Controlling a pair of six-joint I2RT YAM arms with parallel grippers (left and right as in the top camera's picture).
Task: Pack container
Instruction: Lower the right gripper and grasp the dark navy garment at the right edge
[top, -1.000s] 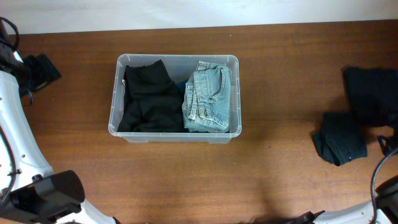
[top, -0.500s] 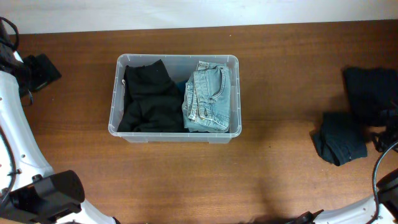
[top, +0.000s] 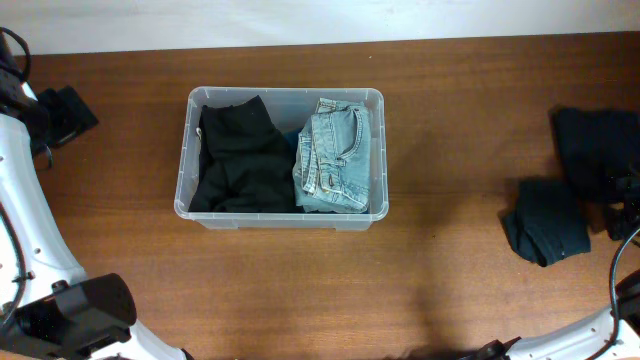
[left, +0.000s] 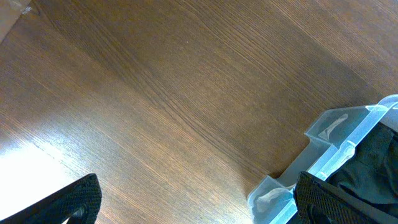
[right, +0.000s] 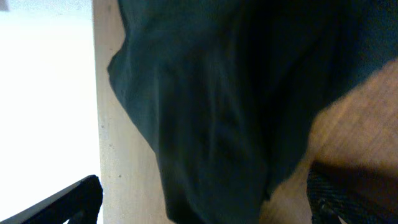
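Wide-spread jaws on the left gripper (left: 208, 208), nothing between them. Hangs over bare brown wooden table (left: 155, 93), grips nothing, touches nothing. Catches, at 4 o'clock of its wrist view, one rounded corner of the clear rectangular plastic container (left: 336, 134), rolled rim and moulded recess showing, with a folded black garment (left: 373, 168) behind the wall.

Over to the right gripper (right: 208, 202): jaws spread just as wide, equally empty. Looks straight down on a crumpled dark greenish cloth (right: 205, 93) close beneath; impossible to tell whether touching. Shows a pale table edge (right: 106, 162) at 9 o'clock of that view.

From overhead: finds the container (top: 283, 93) upright on the wood, just off centre toward 10 o'clock, long sides running 9 to 3. Finds the black garment (top: 240, 165) in its 9 o'clock half and folded light-blue denim jeans (top: 335, 160) in its 3 o'clock half, side by side and touching. Picks out two dark heaps far out at 3 o'clock, well apart from the container: a dark teal bundle (top: 545, 222) and, just beyond toward 2 o'clock, a larger black fabric pile (top: 598, 150).
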